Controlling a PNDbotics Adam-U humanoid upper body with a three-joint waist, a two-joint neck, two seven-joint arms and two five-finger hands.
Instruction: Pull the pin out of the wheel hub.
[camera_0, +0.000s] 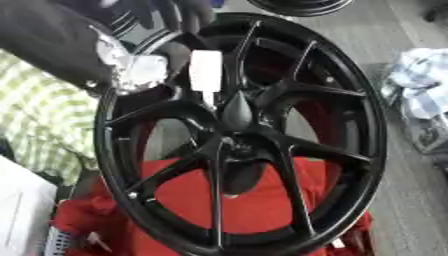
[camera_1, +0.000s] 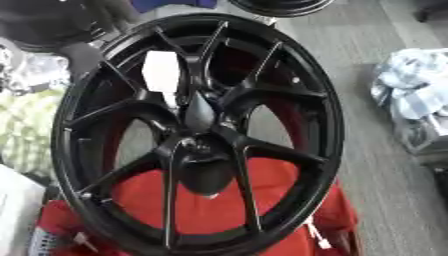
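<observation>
A large black wheel hub (camera_0: 241, 135) with thin branching spokes fills most of both eye views, lying flat, its face turned toward the camera. It rests on a red stand (camera_0: 245, 200) whose surface shows through the lower spoke gaps and around the bottom of the rim. At the centre of the hub sits a dark, pointed, cone-like piece (camera_0: 236, 111) that narrows upward; to its upper left a white rectangular piece (camera_0: 206, 71) stands upright, its lower end beside the cone. Whether either of these is the pin cannot be told for certain from the views. The robot's left arm comes in from the upper left, dark with crumpled silver foil (camera_0: 133, 70) that lies beside the upper left of the rim. The left hand (camera_0: 179, 15) shows only as dark finger shapes at the top edge, above the rim and apart from the white piece; how far it is open cannot be told, and it has hold of nothing that can be seen. Behind the arm lies a yellow-and-white checked cloth (camera_0: 39, 120). On the grey floor (camera_1: 385, 200) to the right sits a heap of white and blue cloth (camera_1: 411, 85). Part of another black rim (camera_1: 280, 6) shows at the top edge.
</observation>
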